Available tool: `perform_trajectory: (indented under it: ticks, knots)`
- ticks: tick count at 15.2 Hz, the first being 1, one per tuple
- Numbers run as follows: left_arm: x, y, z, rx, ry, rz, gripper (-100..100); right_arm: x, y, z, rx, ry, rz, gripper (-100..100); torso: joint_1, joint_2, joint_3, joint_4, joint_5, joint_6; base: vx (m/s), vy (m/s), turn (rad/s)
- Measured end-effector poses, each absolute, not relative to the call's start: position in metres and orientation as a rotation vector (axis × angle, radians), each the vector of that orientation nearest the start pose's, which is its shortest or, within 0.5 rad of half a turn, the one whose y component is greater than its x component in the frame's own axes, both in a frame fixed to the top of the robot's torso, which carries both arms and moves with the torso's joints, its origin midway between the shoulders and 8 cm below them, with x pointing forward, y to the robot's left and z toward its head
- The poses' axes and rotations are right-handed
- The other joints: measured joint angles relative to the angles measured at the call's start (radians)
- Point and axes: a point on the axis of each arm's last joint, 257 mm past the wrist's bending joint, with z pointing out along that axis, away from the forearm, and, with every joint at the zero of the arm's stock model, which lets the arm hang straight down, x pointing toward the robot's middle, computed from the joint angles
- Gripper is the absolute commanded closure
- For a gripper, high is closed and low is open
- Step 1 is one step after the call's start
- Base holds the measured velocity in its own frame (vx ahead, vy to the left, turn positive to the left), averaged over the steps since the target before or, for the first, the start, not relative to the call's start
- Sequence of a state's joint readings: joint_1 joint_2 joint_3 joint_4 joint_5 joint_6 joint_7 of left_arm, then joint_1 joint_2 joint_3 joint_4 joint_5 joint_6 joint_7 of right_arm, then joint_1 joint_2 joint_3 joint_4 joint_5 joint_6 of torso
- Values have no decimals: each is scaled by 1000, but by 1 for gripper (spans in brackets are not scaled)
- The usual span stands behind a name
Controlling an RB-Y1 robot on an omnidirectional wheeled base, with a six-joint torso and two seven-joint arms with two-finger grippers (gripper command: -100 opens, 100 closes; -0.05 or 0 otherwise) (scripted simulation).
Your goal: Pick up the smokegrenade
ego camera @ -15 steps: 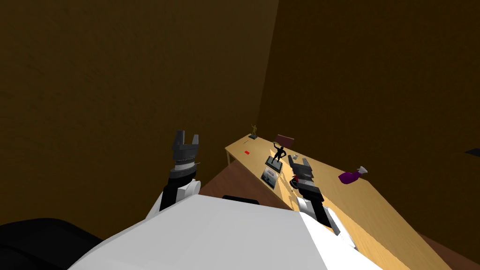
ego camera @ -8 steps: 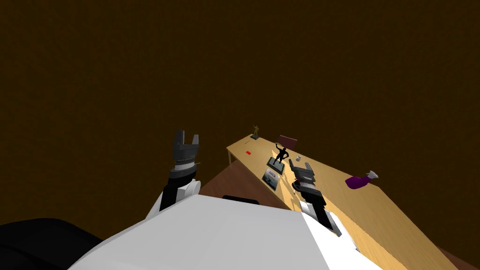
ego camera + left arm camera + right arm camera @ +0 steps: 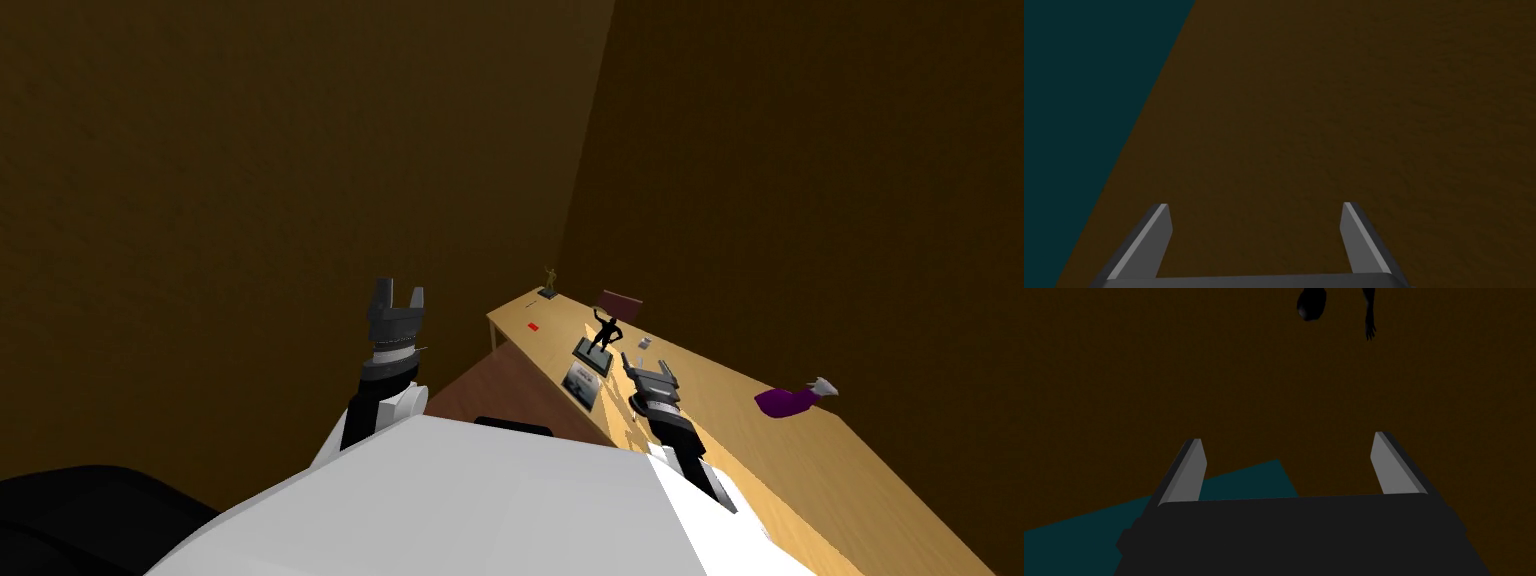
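Right fingers: our right gripper (image 3: 1289,460) has its two blades spread wide with nothing between them; in the head view it hangs over the near edge of the wooden table (image 3: 720,420).
Left fingers: our left gripper (image 3: 1256,215) is spread and empty too, raised beside the table and facing a brown wall.
Smokegrenade: we take the small grey piece (image 3: 645,343) on the tabletop to be it. It lies just beyond the right gripper, near the black figurine (image 3: 603,333) but apart from it.
Other neighbours: a flat grey picture (image 3: 580,380) lies beside the right gripper.
Risk: the grenade is small, so a slightly off approach could nudge it away. Swinging wide, we might topple the figurine.
Containers: a purple vase (image 3: 790,401) lies on its side, well apart along the table; we cannot tell what it holds.
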State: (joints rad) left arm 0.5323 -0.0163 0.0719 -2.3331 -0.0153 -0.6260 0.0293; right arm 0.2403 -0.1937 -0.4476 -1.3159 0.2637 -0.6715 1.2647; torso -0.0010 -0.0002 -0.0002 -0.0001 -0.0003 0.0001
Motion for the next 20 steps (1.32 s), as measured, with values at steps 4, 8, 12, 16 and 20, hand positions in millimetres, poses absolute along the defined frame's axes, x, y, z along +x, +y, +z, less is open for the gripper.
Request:
perform_trajectory:
  ticks: [4, 8, 12, 16, 20]
  knots:
    - [303, 295, 61, -531, 502, -1268, 0, 377, -507, -284, -25, 1451, -512, -100, 0, 0, 0, 0, 0, 0, 3, -9, 80]
    - [303, 295, 61, -531, 503, -1268, 0, 362, -529, -317, -67, 1544, -608, -100, 0, 0, 0, 0, 0, 0, 4, -10, 62]
    - [303, 295, 61, -531, 503, -1268, 0, 347, -547, -345, -103, 1628, -686, -100, 0, 0, 0, 0, 0, 0, 4, -9, 63]
    - [303, 295, 61, -531, 503, -1268, 0, 330, -560, -367, -128, 1690, -734, -100, 0, 0, 0, 0, 0, 0, 3, -8, 39]
    - [303, 295, 61, -531, 503, -1268, 0, 309, -576, -393, -161, 1771, -793, -100, 0, 0, 0, 0, 0, 0, 3, -10, 62]
